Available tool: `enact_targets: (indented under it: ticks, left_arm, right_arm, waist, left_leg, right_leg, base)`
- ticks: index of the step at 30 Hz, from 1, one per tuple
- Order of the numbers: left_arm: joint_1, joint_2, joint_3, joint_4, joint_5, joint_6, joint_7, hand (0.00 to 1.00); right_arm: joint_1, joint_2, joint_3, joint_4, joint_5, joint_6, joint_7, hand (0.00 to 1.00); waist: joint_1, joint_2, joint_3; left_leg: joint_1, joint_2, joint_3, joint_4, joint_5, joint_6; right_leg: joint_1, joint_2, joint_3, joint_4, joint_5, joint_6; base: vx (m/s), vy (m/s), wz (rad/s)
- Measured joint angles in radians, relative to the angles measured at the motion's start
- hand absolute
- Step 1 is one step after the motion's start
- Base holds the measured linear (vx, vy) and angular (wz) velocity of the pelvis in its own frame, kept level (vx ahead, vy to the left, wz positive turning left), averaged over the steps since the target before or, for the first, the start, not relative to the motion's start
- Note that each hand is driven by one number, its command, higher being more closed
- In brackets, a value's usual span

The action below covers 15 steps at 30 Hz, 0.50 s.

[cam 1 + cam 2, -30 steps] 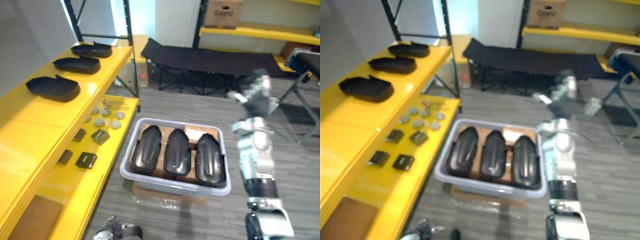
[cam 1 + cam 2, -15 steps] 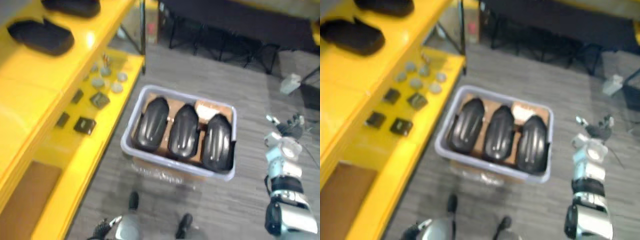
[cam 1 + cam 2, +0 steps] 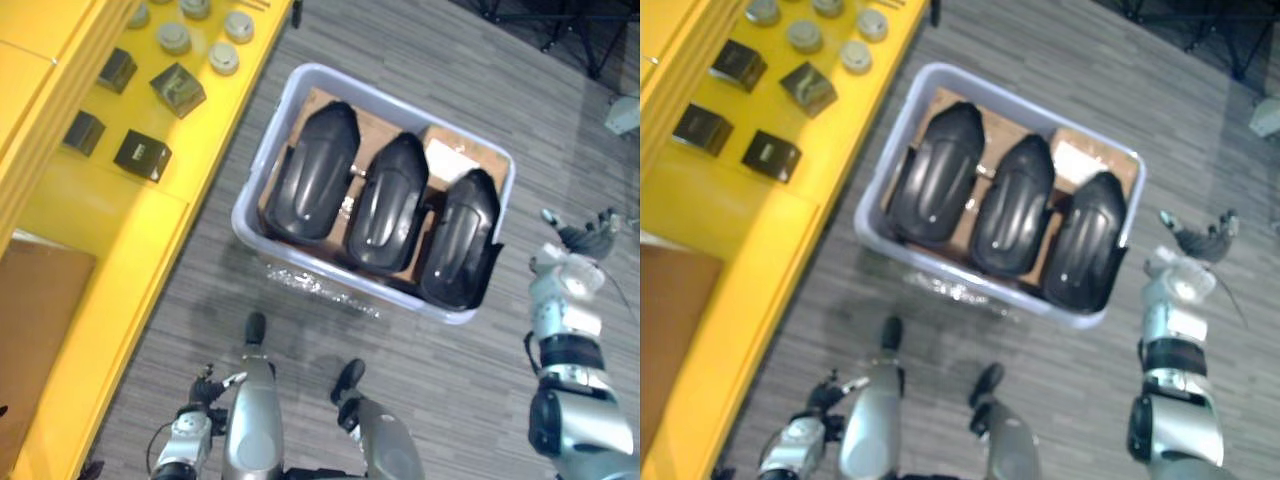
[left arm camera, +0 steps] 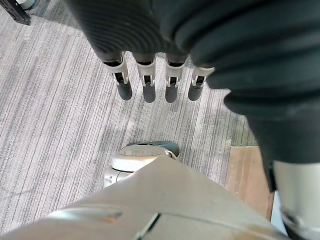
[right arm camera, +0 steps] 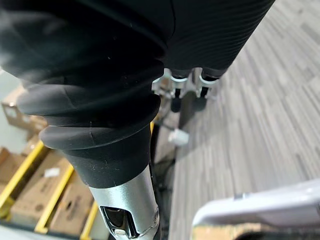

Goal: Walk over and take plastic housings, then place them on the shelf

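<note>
Left eye view, plastic housings (image 3: 385, 205) in bin (image 3: 243, 215), right hand (image 3: 585, 238) just beside

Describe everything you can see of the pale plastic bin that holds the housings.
The bin is a pale grey-lilac plastic tub, rectangular, with rounded corners and a rolled rim. It sits upright beside the yellow shelf. Something wrapped in clear film shows under its near edge. Brown cardboard lines it. Three black housings lie side by side inside. The right hand is apart from it.

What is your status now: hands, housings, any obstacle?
Left hand open, empty, low at my side. Right hand open, empty, beside grey bin. Three black plastic housings lie side by side in it. No obstacle seen.
</note>
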Motion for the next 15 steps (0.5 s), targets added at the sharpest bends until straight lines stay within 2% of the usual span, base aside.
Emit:
enact_targets:
  ticks: [7,10,15]
  left_arm:
    - [-0.002,0.010,-0.027,0.009,-0.034,0.003,0.004,0.00]
    - [-0.006,0.020,-0.047,0.019,-0.042,0.003,0.003,0.00]
    - [-0.016,0.010,-0.051,0.020,-0.044,0.002,0.003,0.00]
  right_arm:
    - [-0.020,-0.019,0.045,0.057,-0.041,0.024,0.012,0.00]
    - [-0.030,-0.032,0.071,0.099,-0.048,0.031,0.030,0.00]
    - [-0.059,-0.035,0.087,0.162,-0.049,0.061,0.023,0.00]
  waist:
    - [-0.007,0.008,0.004]
    - [-0.022,0.013,0.006]
    - [-0.026,0.034,0.020]
  left_leg:
    - [0.017,0.000,0.049,-0.015,0.005,0.005]
    - [0.015,-0.003,0.051,-0.049,0.027,0.003]
    - [0.001,-0.005,0.047,-0.077,0.045,0.001]
  right_leg:
    - [-0.021,-0.005,0.063,-0.015,0.002,0.003]
    - [-0.038,-0.006,0.066,-0.019,0.004,0.007]
    - [-0.065,-0.005,0.064,-0.020,0.005,0.008]
  base:
    - [0.00,0.008,-0.20]
    - [-0.01,-0.003,-0.02]
    - [0.00,-0.002,0.01]
